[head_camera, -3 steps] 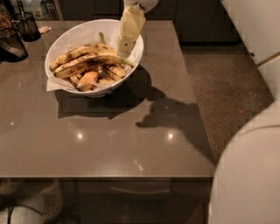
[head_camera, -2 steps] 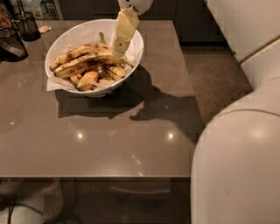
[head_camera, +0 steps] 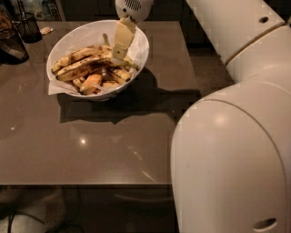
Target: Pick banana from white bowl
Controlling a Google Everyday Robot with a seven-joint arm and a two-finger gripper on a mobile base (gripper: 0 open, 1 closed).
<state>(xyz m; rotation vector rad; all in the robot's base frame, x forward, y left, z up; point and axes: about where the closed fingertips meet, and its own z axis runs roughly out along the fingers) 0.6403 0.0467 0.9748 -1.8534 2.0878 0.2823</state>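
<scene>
Finds the gripper (head_camera: 117, 56) dipped into the right side of the white bowl (head_camera: 112, 92), grip impossible to tell, at the right end of the banana (head_camera: 84, 68), crowded by a browner-spotted banana (head_camera: 78, 54) above and stubby pieces (head_camera: 93, 82) below, wire cup (head_camera: 27, 27) far left on the table (head_camera: 113, 145).

A glossy grey-brown surface (head_camera: 91, 150) fills most of the view, and small glints of overhead light (head_camera: 82, 141) show on its top. Dark cabinet fronts (head_camera: 86, 8) run behind its far edge, and a dim speckled floor (head_camera: 207, 68) lies to the right. A dark wire cup (head_camera: 28, 27) stands at the far left corner. The tool (head_camera: 119, 57) hangs over the surface's far half.
</scene>
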